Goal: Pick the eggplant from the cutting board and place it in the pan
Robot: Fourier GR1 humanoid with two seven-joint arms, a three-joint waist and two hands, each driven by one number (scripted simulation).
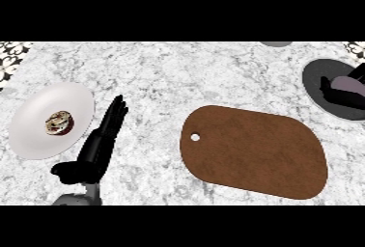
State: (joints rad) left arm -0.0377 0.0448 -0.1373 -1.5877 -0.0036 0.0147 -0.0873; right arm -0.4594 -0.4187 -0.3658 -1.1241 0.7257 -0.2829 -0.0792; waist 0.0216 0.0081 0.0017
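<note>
Now, near edge: left hand (pixel 100 144) rests w/ fingers straight, holding nothing, white plate (pixel 35 140) w/ a small pastry (pixel 60 122) just to its left. Cutting board (pixel 253 152) to its right is bare. Far right, right hand (pixel 342 94) is curled over the dark pan (pixel 317 72), wrapped round a purplish shape, prob. the eggplant (pixel 348 85), so it's likely abt to be set down.

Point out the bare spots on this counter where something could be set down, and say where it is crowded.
Free: the cutting board, now bare, and the counter behind it, between the plate and the pan. Crowded: the right hand over the pan; the left hand beside the plate.
</note>
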